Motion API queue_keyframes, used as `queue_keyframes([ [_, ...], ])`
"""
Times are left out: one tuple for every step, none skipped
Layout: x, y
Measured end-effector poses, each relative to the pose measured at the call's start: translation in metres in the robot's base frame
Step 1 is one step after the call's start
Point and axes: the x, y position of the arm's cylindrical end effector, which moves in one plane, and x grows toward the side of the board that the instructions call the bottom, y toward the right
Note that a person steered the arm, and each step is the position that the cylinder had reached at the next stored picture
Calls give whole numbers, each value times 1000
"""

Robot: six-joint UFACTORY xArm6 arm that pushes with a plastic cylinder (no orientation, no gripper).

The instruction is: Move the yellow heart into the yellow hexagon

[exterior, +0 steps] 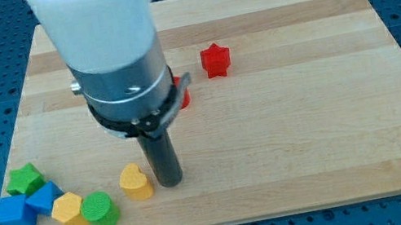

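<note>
Near the desk's [284, 114] bottom edge, my tip [170, 182] stands just right of the yellow heart [136, 182], with a small gap between them. This gripless tool holds nothing. Leftward, near, lies the yellow hexagon [68, 212].

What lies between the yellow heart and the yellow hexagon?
In the camera view, the green cylinder sits low between the yellow heart and the yellow hexagon, touching the hexagon. My tip stands just to the view's right of the heart.
</note>
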Motion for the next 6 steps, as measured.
queue_keyframes([
  [2, -1],
  [1, -20],
  [1, -47],
  [0, -55],
  [-1, -55],
  [-7, -65],
])
